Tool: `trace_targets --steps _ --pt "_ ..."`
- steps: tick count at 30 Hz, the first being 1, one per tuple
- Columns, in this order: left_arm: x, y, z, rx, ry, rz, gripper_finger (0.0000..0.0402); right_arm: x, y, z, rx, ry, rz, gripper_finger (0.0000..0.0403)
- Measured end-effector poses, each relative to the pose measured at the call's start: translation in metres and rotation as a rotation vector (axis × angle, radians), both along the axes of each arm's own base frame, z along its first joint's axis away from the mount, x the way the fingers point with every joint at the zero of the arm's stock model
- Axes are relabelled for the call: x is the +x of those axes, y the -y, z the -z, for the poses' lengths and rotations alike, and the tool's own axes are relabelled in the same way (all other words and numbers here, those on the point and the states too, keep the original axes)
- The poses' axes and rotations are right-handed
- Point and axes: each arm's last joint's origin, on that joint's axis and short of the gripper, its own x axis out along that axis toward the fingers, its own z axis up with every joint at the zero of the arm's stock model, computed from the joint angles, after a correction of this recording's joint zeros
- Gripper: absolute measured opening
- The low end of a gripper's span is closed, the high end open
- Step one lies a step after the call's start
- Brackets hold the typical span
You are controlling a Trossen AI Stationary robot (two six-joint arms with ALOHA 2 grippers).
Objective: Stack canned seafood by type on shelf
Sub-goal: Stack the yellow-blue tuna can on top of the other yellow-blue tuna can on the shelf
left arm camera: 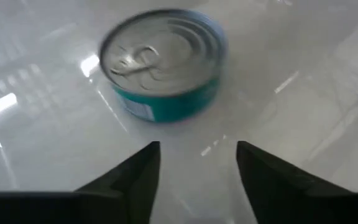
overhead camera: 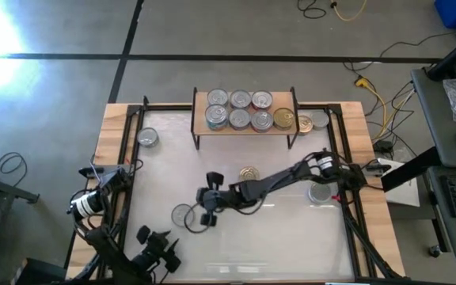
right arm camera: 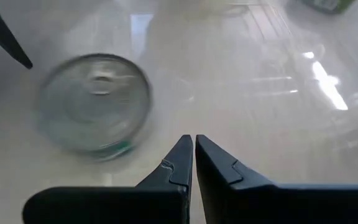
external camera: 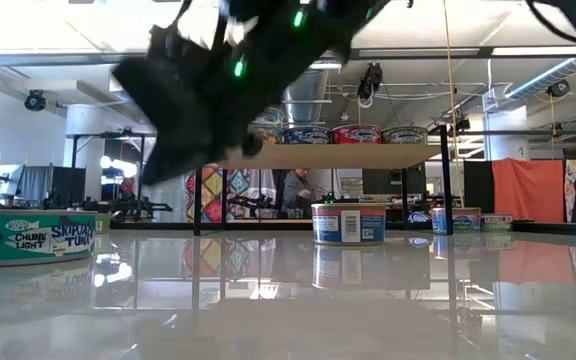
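Left jaws (left arm camera: 197,171) stand apart over the surface (overhead camera: 291,237), opening near the teal tin (left arm camera: 161,62). Right jaws (right arm camera: 194,163) clenched empty beside it.

Grey concrete floor (overhead camera: 212,32) (black tape lines), yellow cable (overhead camera: 374,99), orange curtain (external camera: 533,190).

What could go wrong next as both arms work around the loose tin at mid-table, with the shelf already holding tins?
1. The right tool is shut beside the teal-sided tin, so it may shove the tin rather than grasp it.
2. The left tool, open, faces what looks like the same tin, so the arms could collide.
3. The shelf already carries seven shelved tins; stacking another risks knocking some off.
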Motion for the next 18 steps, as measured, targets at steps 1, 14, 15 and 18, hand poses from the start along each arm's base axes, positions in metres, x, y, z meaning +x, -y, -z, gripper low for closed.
trace_targets --steps 1,14,15,18 --pt "-0.001 -0.004 0.003 0.012 0.009 -0.005 0.0207 0.002 0.004 0.006 0.0 -0.002 0.009 0.0013" --pt "-0.006 -0.03 0.019 0.052 0.074 0.005 0.0276 0.019 0.01 0.038 0.114 0.046 -0.038 0.0013" --pt "-0.007 -0.033 0.019 0.056 0.087 0.012 0.0276 0.02 0.01 0.037 0.12 0.062 -0.042 0.0013" --pt "-0.011 -0.042 0.018 0.049 0.101 0.017 0.0276 0.022 0.009 0.036 0.141 0.083 -0.031 0.0013"
